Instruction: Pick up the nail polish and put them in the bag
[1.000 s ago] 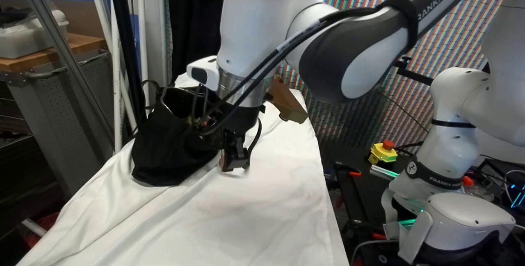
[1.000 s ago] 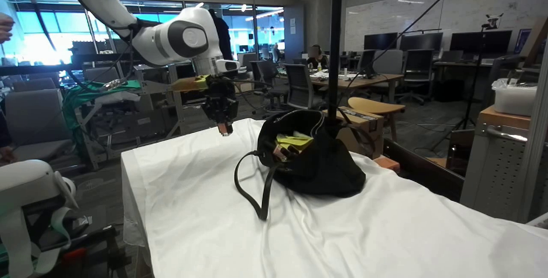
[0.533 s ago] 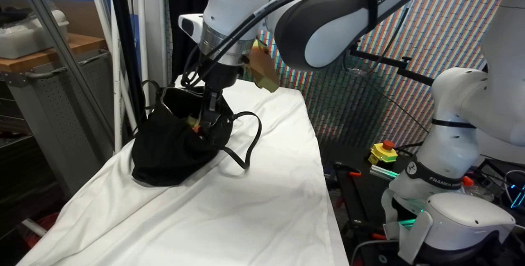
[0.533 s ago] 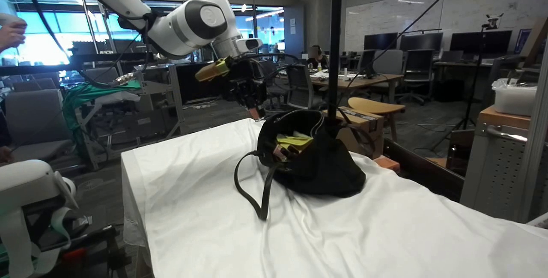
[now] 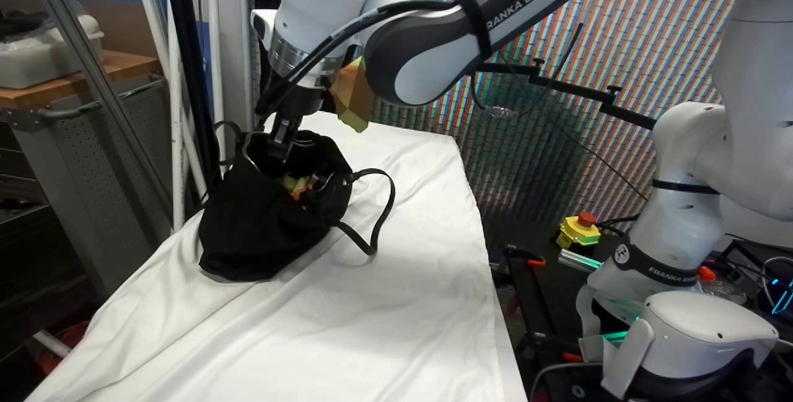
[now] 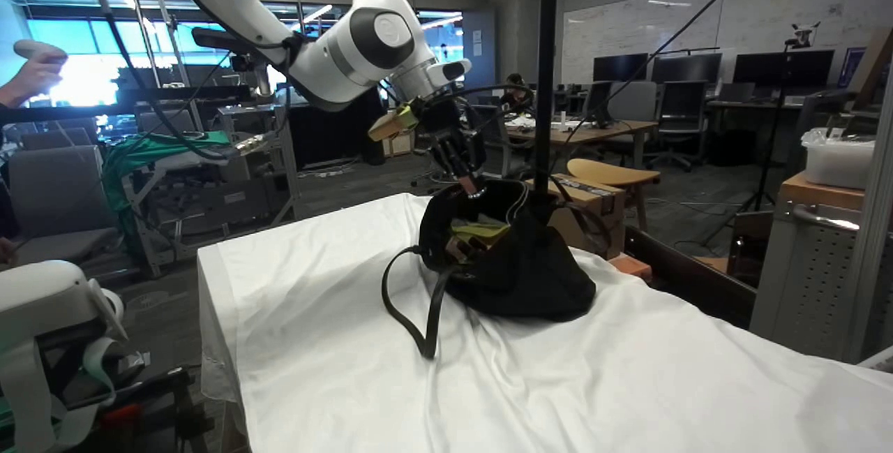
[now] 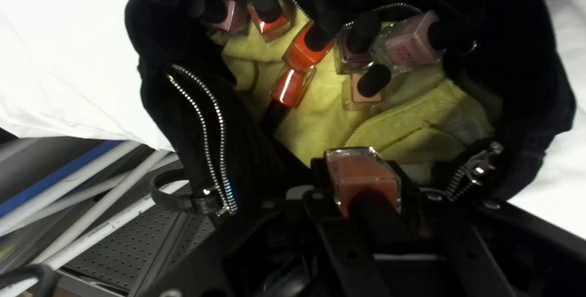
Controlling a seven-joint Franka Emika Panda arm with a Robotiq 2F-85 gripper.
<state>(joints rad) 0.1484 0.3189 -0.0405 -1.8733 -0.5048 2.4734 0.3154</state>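
Observation:
In the wrist view a coral nail polish (image 7: 364, 173) with a dark cap sits between both fingers of my gripper (image 7: 361, 178), which is shut on it. That gripper (image 5: 282, 145) hangs tilted over the mouth of the black bag (image 5: 248, 228). From a different side, the held nail polish (image 6: 469, 186) appears at the bag's (image 6: 530, 275) rim. Inside, on yellow-green lining (image 7: 320, 118), lie several other bottles: an orange one (image 7: 304, 50), a red one (image 7: 289, 87), a peach one (image 7: 365, 91), a pale pink one (image 7: 412, 43) and darker ones near the zip.
A loop handle (image 5: 391, 204) lies out on the white cloth (image 5: 372, 315). A black pole (image 6: 546, 76) rises right behind the bag, with a cardboard box (image 6: 593, 209) nearby. White pipes (image 5: 176, 111) and a grey cart (image 5: 99, 142) stand alongside the table.
My gripper has travelled from beside the bag to above its opening, carrying the nail polish and tilting on the way. The bag has stayed where it was.

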